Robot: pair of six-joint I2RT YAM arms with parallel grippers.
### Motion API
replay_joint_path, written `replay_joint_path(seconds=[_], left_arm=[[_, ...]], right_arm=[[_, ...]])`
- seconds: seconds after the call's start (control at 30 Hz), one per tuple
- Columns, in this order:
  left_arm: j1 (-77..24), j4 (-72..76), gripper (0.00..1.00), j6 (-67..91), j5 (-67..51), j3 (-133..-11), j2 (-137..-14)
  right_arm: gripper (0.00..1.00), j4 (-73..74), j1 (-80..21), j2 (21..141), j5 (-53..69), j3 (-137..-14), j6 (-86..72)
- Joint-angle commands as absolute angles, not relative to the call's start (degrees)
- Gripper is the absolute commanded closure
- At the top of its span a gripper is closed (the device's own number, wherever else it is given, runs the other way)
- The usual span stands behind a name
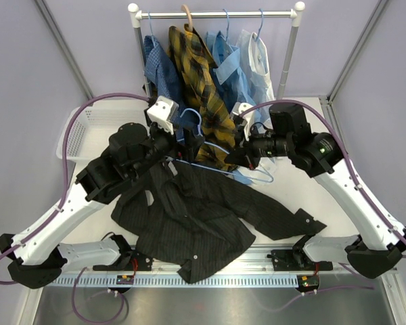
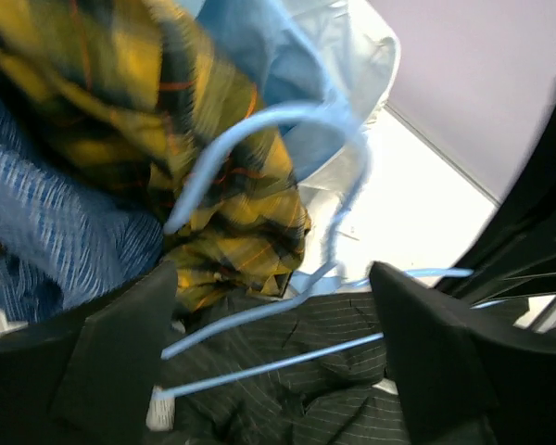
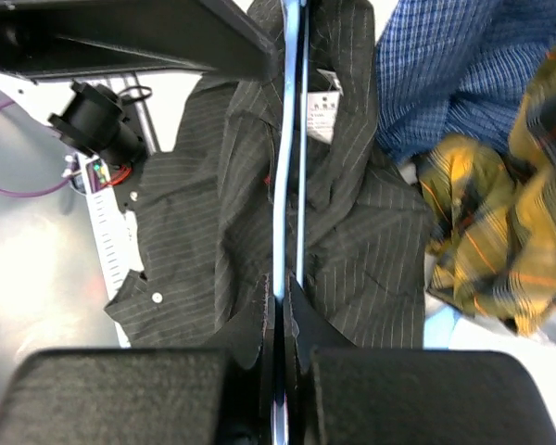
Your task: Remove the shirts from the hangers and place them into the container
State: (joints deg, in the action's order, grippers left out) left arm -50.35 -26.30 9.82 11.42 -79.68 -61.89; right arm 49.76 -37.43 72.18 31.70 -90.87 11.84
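Observation:
The black pinstriped shirt lies spread on the table, off its hanger. A light-blue wire hanger hangs above it between the two arms. My right gripper is shut on one thin wire of this hanger, over the black shirt. My left gripper is open, its dark fingers wide apart. The hanger's bars pass loosely between them and its hook curves above. The white slotted container stands at the left behind the left arm.
A white-and-metal rail at the back carries a dark blue check shirt, a yellow plaid shirt, a light blue shirt and a white shirt. Their hems hang just behind both grippers.

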Motion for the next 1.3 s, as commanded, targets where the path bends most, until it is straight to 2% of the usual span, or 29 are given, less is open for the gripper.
replay_joint_path(seconds=[0.0, 0.27, 0.53, 0.63, 1.0, 1.17, 1.27], left_arm=[[-50.3, -25.0, 0.01, 10.3, 17.4, -76.8, -56.7], [-49.4, -28.4, 0.01, 10.1, 26.8, -71.9, -50.3], [-49.2, -31.4, 0.01, 14.7, 35.7, -67.4, -48.5], [-49.2, -31.6, 0.01, 17.0, 39.3, -66.6, -47.3], [-49.1, -33.5, 0.01, 17.4, 40.3, -65.4, -43.0], [-49.0, -34.3, 0.01, 19.0, 39.8, -63.9, -41.3], [-49.1, -34.6, 0.01, 19.3, 38.1, -63.1, -40.8]], right_arm=[[1.0, 51.8, -37.5, 67.0, 27.0, -87.3, 13.5], [1.0, 56.3, -37.5, 57.0, 24.1, -78.4, 8.3], [1.0, 57.7, -37.6, 48.3, 11.2, -87.3, 2.1], [1.0, 59.0, -37.6, 49.9, 1.8, -97.2, 0.4], [1.0, 55.3, -37.6, 57.1, -32.7, -109.8, -4.6], [1.0, 57.3, -36.3, 62.1, -37.2, -113.7, -4.7], [1.0, 60.5, -31.1, 66.8, -31.3, -117.7, -5.3]])
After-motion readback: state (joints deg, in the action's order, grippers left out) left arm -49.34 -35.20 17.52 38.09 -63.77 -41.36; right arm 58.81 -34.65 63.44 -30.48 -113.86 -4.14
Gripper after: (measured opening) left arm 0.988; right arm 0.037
